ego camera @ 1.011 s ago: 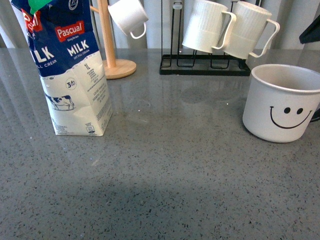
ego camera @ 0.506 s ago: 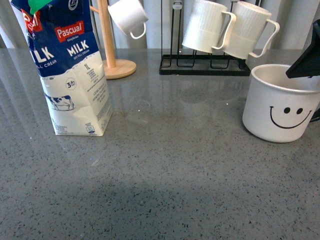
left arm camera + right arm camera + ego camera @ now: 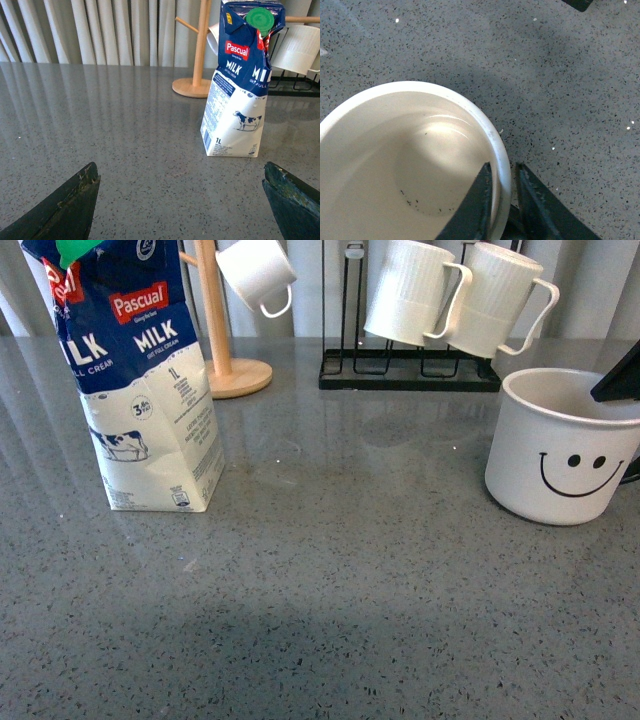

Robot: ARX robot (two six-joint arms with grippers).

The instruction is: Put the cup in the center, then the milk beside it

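The smiley-face mug (image 3: pixel 565 455) stands at 3 o'clock on the grey counter (image 3: pixel 340 570), with the right gripper (image 3: pixel 503 165) closing on its rim. The Pascual milk carton (image 3: pixel 145 380) stands at 10 o'clock. The left gripper (image 3: pixel 180 167) is spread wide.

Grey counter (image 3: pixel 330 580), wooden mug tree (image 3: pixel 214 330), black rack (image 3: pixel 408 377) holding two ribbed mugs (image 3: pixel 410 292)

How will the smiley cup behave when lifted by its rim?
The cup looks rigid and wide-based, so unlikely to tip. With the right tool straddling one side of its glossy rim, it may tilt or slip.
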